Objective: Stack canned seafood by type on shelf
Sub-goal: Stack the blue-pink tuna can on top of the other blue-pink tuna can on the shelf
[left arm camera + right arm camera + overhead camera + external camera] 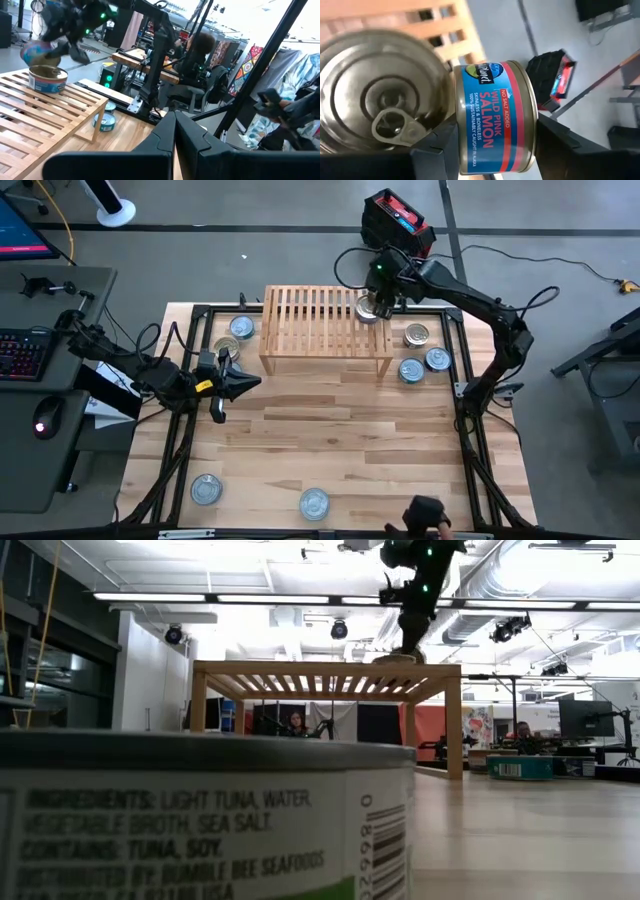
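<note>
My right gripper (378, 300) hangs over the right far corner of the light-wood slatted shelf (320, 330), shut on a blue-and-red salmon can (495, 117). Just below it a silvery can with a pull-tab lid (380, 110) rests on the shelf top, also visible as the tin (47, 80). My left gripper (238, 377) is shut and hovers over the table left of the shelf. Three cans (241, 328) (226, 347) stand left of the shelf, three (417, 335) (437, 358) (411, 370) on its right, and two (206, 488) (314, 502) by the near edge. My right gripper pinches the salmon can between its two fingers (437, 145), one on each flat end, beside the rims (460, 150). The fingers come from above, pointing down. The can is turned on edge, its label wall facing the wrist camera, lifted clear above the can on the shelf.
The black table frame (200, 310) runs along the table's edges. A red-and-black box (397, 220) sits on the floor beyond the far edge. One tuna can (200, 820) stands right in front of the low camera. Bare planks lie between the shelf and the near-edge cans.
</note>
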Robot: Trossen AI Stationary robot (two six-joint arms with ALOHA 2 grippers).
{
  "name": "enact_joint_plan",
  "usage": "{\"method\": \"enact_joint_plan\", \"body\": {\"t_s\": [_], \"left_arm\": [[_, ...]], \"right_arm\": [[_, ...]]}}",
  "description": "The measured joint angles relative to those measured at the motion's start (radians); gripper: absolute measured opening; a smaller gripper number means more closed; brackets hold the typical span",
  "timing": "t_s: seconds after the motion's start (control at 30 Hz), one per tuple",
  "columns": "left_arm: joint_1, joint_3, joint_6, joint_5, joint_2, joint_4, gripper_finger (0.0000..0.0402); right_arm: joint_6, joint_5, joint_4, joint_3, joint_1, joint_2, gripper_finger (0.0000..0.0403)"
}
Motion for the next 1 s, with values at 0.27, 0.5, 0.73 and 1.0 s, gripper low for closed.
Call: {"method": "enact_joint_plan", "body": {"t_s": [0.27,0.5,0.73,1.0], "left_arm": [[0.0,0.0,0.0,0.0,0.0,0.0,0.0001],[0.0,0.0,0.006,0.0,0.0,0.0,0.0001],[0.0,0.0,0.001,0.0,0.0,0.0,0.0001],[0.0,0.0,-0.014,0.0,0.0,0.0,0.0001]], "right_arm": [[0.009,-0.017,0.003,0.157,0.032,-0.004,0.017],[0.141,-0.103,0.064,0.144,0.088,0.024,0.017],[0.19,-0.135,0.127,0.143,0.166,0.101,0.017],[0.159,-0.03,0.139,0.141,0.181,0.153,0.017]]}}
